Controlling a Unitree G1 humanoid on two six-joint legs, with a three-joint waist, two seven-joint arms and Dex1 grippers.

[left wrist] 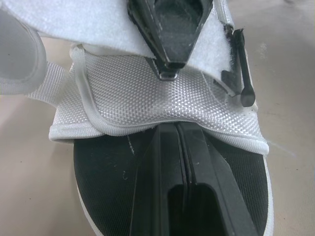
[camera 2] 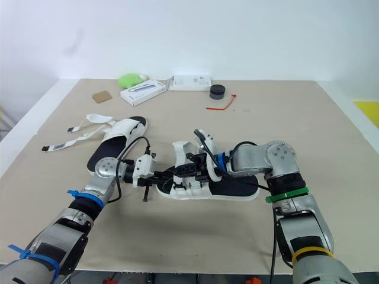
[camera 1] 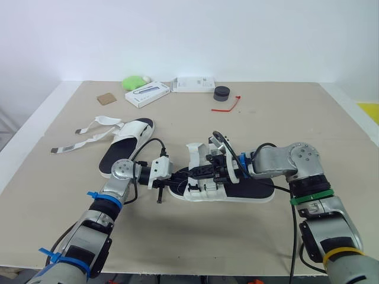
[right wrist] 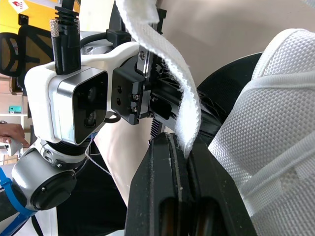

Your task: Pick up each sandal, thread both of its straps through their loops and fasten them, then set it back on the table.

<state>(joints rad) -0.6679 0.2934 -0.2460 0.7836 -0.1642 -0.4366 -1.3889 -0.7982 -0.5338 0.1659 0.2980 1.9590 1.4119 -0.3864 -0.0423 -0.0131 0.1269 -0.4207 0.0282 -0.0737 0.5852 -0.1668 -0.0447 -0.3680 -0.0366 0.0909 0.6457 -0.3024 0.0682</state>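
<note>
head stereo pair looking down over the table (camera 1: 296, 118), both wrist cameras pressed close on the near sandal (left wrist: 162, 98)

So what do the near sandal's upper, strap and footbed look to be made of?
Upper: white woven synthetic fabric, matte, grid weave visible, smooth piped edge. Strap: white fuzzy webbing, likely hook-and-loop. Footbed: black, matte, faintly scuffed; probably foam or rubber.

Robotics lab or test room. A beige table (camera 1: 266, 118) stands against a plain white wall (camera 1: 237, 35). Yellow floor marking (camera 1: 370, 111) lies at 3 o'clock. A white box (camera 1: 193, 84) and a black puck (camera 1: 222, 93) sit at 12 o'clock.
</note>
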